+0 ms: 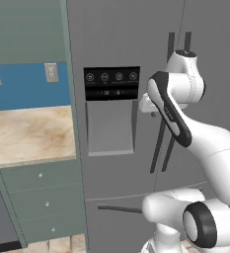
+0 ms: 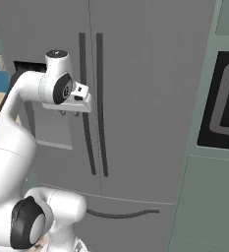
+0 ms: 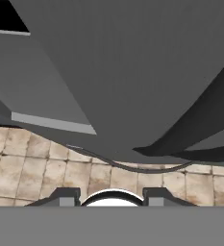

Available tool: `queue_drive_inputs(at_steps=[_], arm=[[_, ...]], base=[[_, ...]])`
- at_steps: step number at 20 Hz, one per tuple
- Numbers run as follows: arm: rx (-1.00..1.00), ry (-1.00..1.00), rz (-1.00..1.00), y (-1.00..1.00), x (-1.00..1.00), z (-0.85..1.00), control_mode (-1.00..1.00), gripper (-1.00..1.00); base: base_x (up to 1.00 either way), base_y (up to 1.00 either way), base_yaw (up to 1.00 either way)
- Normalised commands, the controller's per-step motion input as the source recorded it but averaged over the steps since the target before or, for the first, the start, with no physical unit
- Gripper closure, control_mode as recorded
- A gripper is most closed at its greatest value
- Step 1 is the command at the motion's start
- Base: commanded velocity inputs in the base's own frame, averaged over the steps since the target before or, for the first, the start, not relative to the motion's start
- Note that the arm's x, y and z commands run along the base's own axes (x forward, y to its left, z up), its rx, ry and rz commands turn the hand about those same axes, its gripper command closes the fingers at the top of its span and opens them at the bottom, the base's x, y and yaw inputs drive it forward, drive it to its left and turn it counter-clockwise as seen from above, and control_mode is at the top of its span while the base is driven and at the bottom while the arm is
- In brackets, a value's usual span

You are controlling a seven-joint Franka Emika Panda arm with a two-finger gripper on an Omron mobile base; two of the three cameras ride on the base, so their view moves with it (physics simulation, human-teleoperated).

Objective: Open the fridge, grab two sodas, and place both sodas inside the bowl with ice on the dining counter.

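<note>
Left base view, fridge: we see the fridge (image 1: 116,44) standing tall and grey with both doors shut, its black dispenser panel (image 1: 111,83) above a grey recess.
Left base view, handles: two dark bar handles (image 1: 162,128) run down the middle seam, and a third dark bar crosses the lower drawer.
Left base view, arm: our white arm rises from the lower right and bends toward the seam; the hand sits just beside the left bar, and we cannot make out the jaws here.
Left base view, surroundings: a beige wall counter (image 1: 30,133) over grey-green drawers (image 1: 42,202) lies left of the fridge, below a blue wall with two outlets.
Right base view, gripper: the gripper (image 2: 69,112) hangs pointing down, close in front of the left door beside the left handle; we cannot tell whether it touches the bar.
Right base view, surroundings: a black oven window (image 2: 224,103) sits in the green cabinet at right.
Hand view, scene: we look down the grey door to the curved drawer handle (image 3: 132,166) and beige floor tiles (image 3: 31,173).
Hand view, jaws: the two dark tips stand apart with nothing between them.
</note>
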Motion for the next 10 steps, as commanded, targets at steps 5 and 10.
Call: queue_drive_inputs(at_steps=[5,10], arm=[[0.0,0.0,0.0,0.0,0.0,0.0,1.0,-1.0],[0.0,0.0,0.0,0.0,0.0,0.0,1.0,-1.0]], base=[[-0.11,-0.13,0.0],[-0.36,-0.57,0.0]])
